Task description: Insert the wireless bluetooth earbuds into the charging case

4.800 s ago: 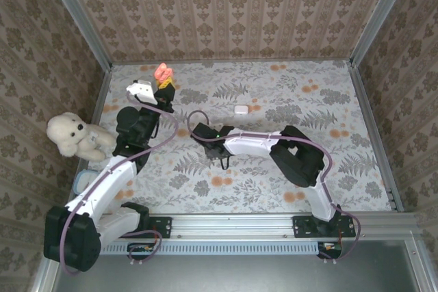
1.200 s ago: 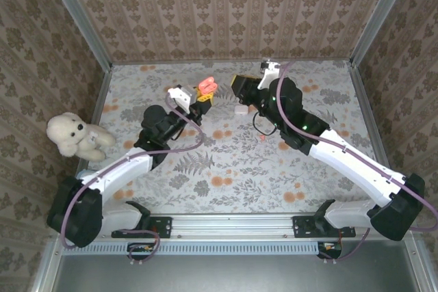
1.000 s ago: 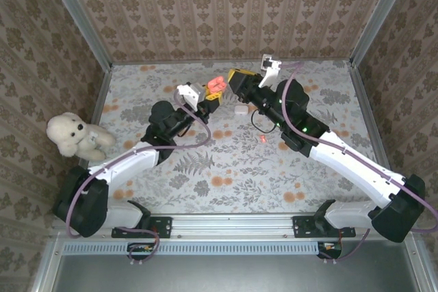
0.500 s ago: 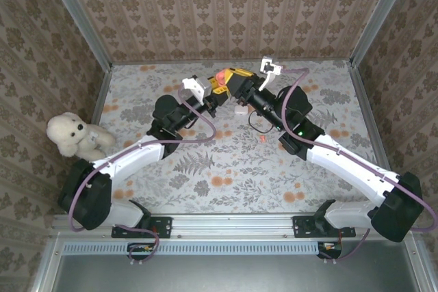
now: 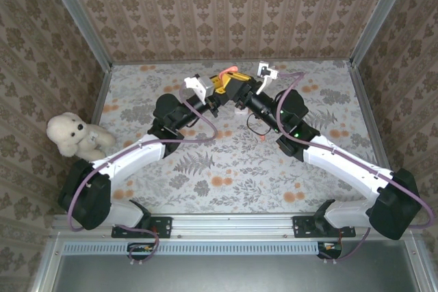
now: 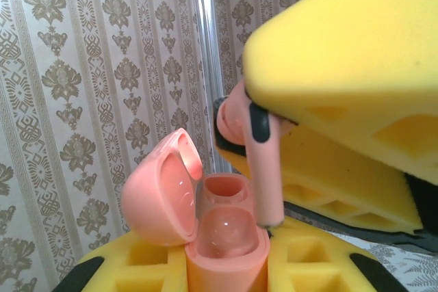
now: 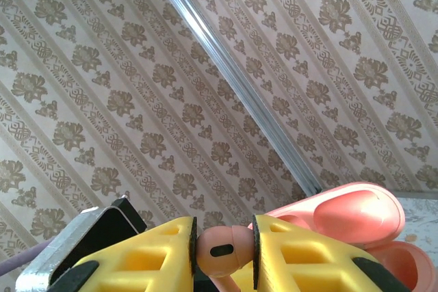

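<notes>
- The left claw [image 5: 217, 87] is closed on an open pink charging case [image 6: 222, 241]. Its yellow fingers [image 6: 130, 269] press the case's lower body from both sides.
- The case's lid [image 6: 161, 196] stands swung open on the left side of that claw, baring the sockets inside.
- The right claw [image 7: 222, 251] is clamped on a pink earbud [image 6: 265, 169]. The bud's head is pinched between the yellow pads and its stem points down.
- The stem's tip sits at the rim of the case's right-hand socket, directly above the left claw. I cannot tell whether it touches the case.
- The two claws meet nose to nose, almost touching.
- A second, small red earbud [image 5: 262, 138] lies on the counter [image 5: 226, 165], apart from the right claw on the side toward the arm bases.
- A teddy bear [image 5: 74, 135] sits well off to the left claw's left.
</notes>
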`<act>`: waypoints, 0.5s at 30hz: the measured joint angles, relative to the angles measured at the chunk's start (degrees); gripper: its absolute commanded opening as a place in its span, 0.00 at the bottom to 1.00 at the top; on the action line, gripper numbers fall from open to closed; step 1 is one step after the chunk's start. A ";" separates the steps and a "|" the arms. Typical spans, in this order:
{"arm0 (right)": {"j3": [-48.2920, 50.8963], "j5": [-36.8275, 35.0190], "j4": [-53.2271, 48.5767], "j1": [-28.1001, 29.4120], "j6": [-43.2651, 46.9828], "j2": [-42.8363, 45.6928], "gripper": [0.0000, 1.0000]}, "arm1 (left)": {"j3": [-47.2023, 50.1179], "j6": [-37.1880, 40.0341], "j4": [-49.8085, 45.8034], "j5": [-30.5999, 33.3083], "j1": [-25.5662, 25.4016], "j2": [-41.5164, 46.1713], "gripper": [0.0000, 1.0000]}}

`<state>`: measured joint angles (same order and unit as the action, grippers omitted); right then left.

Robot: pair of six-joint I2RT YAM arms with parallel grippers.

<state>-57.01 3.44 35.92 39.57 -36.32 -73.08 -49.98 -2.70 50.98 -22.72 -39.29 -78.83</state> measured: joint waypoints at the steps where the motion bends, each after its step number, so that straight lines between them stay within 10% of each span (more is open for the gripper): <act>1: 0.17 0.00 0.09 0.00 0.00 0.00 0.26 | 0.00 0.00 -0.02 -0.02 -0.09 0.00 0.00; 15: 0.52 -0.33 0.31 -0.61 0.20 -0.04 0.26 | 0.00 0.24 -0.50 0.02 -0.39 0.02 0.00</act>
<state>-56.49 3.11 36.23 38.96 -36.12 -73.12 -49.98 -2.46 50.48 -22.70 -39.68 -78.81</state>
